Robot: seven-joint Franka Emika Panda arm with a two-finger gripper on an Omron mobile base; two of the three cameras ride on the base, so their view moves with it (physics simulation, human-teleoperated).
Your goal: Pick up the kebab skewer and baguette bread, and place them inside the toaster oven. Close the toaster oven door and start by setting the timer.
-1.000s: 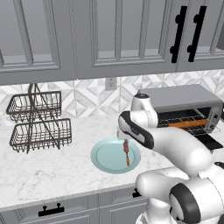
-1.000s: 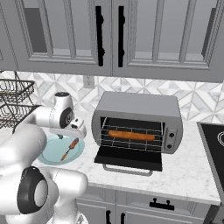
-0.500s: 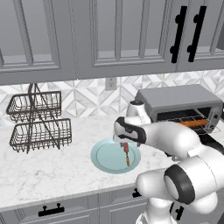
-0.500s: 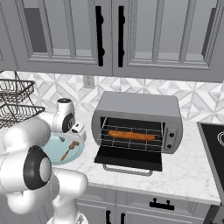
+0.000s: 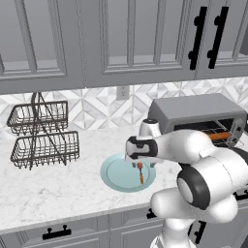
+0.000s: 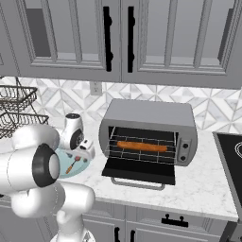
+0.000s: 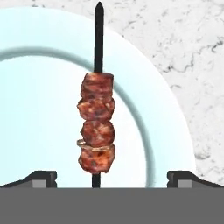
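The kebab skewer (image 7: 97, 127) lies on a pale blue plate (image 7: 39, 109), a dark stick with reddish-brown chunks. My gripper (image 7: 112, 177) hangs open just above it, one fingertip (image 7: 41, 177) on each side of the stick's near end, not touching it. From the base views the gripper (image 5: 138, 162) is low over the plate (image 5: 118, 177) and the skewer (image 5: 141, 174). The baguette bread (image 6: 142, 146) lies on the wire rack inside the toaster oven (image 6: 149, 118). The toaster oven door (image 6: 139, 172) is folded down, open.
A two-tier wire basket (image 5: 43, 135) stands at the back left of the marble counter. A stove top (image 6: 231, 156) sits to the right of the oven. My arm (image 5: 193, 150) crosses in front of the oven's left side.
The hand has come down a little over the plate, to just above the plate and skewer. Its jaws stay open. The baguette and the door have not moved.
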